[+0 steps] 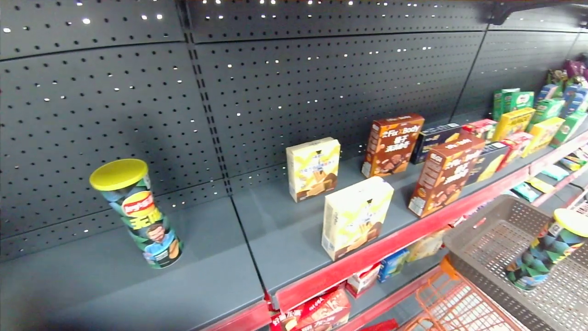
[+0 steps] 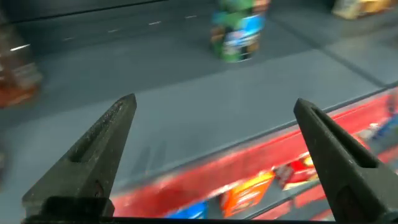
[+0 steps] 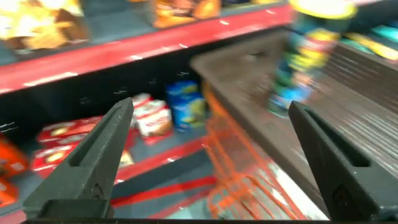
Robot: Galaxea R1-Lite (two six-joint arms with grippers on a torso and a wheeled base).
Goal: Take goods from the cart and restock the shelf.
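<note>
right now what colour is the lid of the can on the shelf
Yellow; the lid shows best in the head view.

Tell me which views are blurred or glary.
Head view: sharp, with pinpoint glints on the dark perforated back panel. Left wrist view: green-and-blue cylindrical can and red shelf edge smeared, left tool crisp. Right wrist view: yellow-lidded can in the brown plastic basket smeared, right tool crisp.

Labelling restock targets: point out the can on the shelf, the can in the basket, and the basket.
Shelf can (image 1: 146, 220), head view, on its label mid-body.
Basket can (image 1: 542, 257), head view, on its patterned side.
Basket (image 1: 494, 230), head view, on its bare perforated wall.
</note>
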